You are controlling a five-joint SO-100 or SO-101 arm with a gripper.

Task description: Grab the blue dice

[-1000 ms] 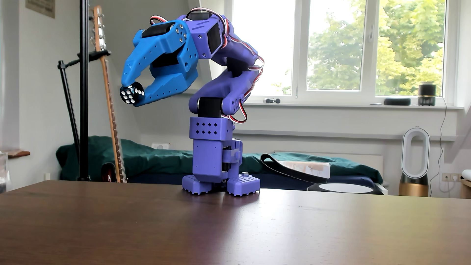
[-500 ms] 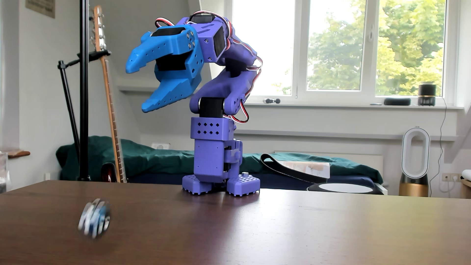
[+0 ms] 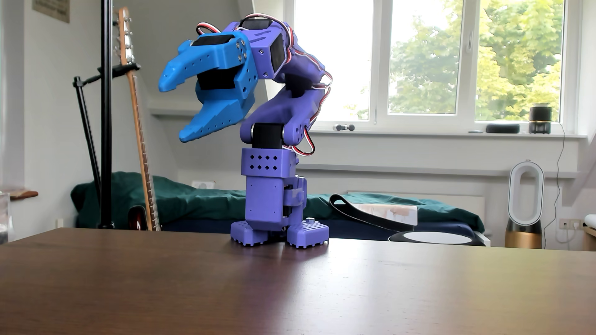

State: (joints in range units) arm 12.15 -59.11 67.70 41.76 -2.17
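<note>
The guitar (image 3: 142, 145), behind and left of the wide-parted jaws, was hidden at its lower end by the table; the table (image 3: 290, 290) ran off three edges.

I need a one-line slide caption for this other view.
Purple arm folded over its base, blue gripper open above the bare wooden table.
</note>
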